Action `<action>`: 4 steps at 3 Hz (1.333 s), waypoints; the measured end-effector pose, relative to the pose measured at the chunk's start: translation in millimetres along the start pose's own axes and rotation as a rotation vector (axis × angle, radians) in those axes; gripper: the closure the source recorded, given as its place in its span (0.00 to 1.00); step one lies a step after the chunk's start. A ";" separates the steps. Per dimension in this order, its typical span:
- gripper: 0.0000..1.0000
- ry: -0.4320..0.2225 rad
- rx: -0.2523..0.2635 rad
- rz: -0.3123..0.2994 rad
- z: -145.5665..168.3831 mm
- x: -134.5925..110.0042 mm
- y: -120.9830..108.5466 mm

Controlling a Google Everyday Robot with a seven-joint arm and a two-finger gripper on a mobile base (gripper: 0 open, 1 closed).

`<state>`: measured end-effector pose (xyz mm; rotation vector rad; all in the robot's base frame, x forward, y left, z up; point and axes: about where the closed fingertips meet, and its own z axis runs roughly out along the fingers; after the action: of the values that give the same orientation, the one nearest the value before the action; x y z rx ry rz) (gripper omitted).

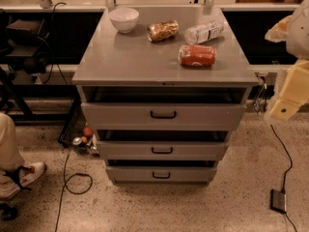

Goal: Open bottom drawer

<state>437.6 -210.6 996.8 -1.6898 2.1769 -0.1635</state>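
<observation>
Bottom drawer (193, 174): lower centre of the frame, lowest of three grey fronts, small black handle (161, 175).
Gripper (288, 93): right edge, mid-height, well apart from that drawer; we cannot tell its state.

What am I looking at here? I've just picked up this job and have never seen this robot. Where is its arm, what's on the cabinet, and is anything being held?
This is a single camera view looking down at the front of a grey cabinet. Where the camera is mounted is not on record. The pale shapes at the right edge are the robot's one arm, and its gripper hangs beside the cabinet's right side, clear of all three drawers. I cannot tell whether it holds anything.

On top lie a white bowl, a gold-brown can, a clear bottle on its side and a red can on its side. The bottom drawer is the lowest one. A person's shoe shows at the left.
</observation>
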 end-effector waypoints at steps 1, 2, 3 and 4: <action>0.00 -0.005 -0.015 0.003 6.8 1.8 2.4; 0.00 -0.056 -0.144 0.023 66.5 16.1 23.8; 0.00 -0.094 -0.299 0.050 161.6 37.4 65.1; 0.00 -0.113 -0.431 0.073 245.3 50.3 111.8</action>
<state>414.7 -194.6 724.0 -1.7763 2.2980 0.4406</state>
